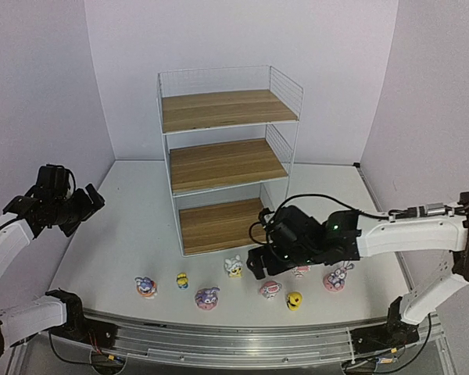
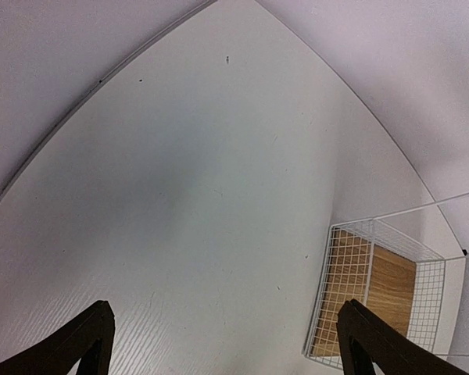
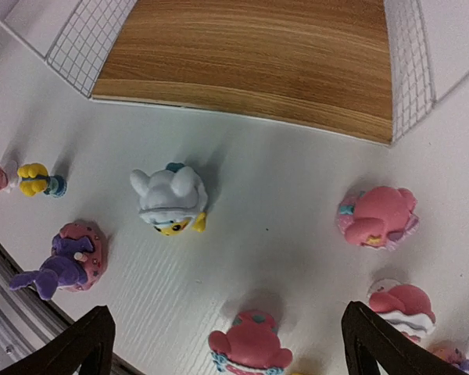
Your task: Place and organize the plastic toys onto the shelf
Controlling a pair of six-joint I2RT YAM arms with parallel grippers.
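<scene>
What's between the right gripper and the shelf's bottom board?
Right wrist view: a white-hooded toy and a pink toy sit on the table, with more toys around them.

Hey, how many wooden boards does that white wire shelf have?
3: the top board, the middle board below it, and the bottom board lowest, all inside the white wire shelf. None appears hidden.

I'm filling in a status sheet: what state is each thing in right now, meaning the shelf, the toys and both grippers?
shelf: upright, nothing on any tier.
plastic toys: all those in view sit on the table in front of the shelf, none held.
left gripper: open, empty, raised over bare table at the left.
right gripper: open, empty, hovering above the toys.
</scene>
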